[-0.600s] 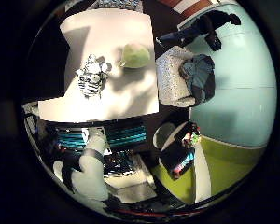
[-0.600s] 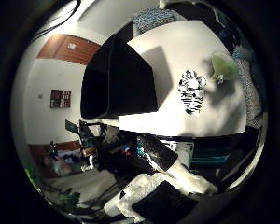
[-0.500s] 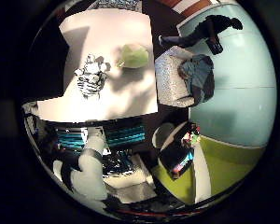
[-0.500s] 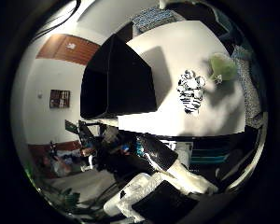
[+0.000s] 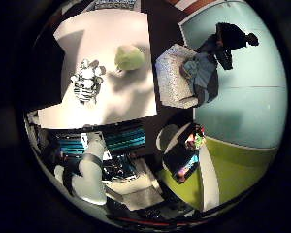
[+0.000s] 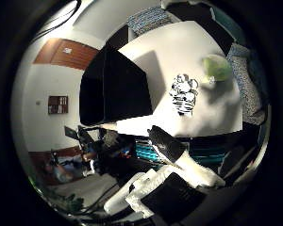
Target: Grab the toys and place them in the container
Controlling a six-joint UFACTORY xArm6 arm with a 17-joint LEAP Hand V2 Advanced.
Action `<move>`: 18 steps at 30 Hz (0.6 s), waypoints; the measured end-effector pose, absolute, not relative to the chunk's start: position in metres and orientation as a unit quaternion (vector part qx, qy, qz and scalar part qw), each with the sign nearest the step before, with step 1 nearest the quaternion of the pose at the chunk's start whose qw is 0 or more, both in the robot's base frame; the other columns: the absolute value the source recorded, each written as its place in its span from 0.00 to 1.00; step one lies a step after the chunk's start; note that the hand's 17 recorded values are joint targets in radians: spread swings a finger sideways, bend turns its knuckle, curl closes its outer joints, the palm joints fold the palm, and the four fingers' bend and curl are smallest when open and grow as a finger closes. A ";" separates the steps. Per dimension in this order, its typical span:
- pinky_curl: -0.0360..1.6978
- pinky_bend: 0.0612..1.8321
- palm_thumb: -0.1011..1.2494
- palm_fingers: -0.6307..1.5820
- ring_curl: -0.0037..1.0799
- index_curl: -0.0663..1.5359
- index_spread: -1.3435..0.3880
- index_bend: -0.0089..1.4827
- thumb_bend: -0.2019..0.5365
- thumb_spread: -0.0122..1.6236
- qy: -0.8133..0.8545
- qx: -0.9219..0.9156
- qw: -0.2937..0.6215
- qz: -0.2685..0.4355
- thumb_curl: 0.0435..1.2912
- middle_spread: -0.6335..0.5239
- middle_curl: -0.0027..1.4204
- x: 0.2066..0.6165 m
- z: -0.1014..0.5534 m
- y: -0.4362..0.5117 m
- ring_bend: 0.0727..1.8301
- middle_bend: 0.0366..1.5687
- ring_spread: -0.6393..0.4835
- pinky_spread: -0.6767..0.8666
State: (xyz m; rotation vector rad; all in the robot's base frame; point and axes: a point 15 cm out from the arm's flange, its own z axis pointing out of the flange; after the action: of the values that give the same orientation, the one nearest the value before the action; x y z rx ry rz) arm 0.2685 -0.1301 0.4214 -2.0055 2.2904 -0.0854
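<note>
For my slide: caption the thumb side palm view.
Zebra toy and green toy on white table, beside black container.

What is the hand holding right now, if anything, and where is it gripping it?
Nothing. The hand is far above the white table, where the zebra toy and the green toy lie untouched beside the black container.

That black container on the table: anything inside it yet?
The black container shows only dark walls; its inside cannot be seen. The zebra toy and green toy lie outside on the white table.

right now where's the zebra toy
The zebra toy lies on the white table, between the black container and the green toy, apart from both.
</note>
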 end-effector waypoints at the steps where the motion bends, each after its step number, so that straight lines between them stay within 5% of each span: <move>1: 0.18 0.20 0.52 0.37 0.24 0.24 0.55 0.13 0.25 0.68 0.754 -0.655 0.046 -0.032 0.22 0.56 0.19 0.271 0.423 -0.136 0.10 0.09 0.74 0.70; 18: 0.20 0.23 0.52 0.32 0.25 0.22 0.56 0.11 0.24 0.68 0.775 -0.630 0.045 -0.024 0.22 0.58 0.19 0.357 0.395 -0.204 0.11 0.10 0.75 0.71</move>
State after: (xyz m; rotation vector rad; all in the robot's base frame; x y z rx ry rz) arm 0.3570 -0.2041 0.3951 -1.9234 2.3670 -0.0722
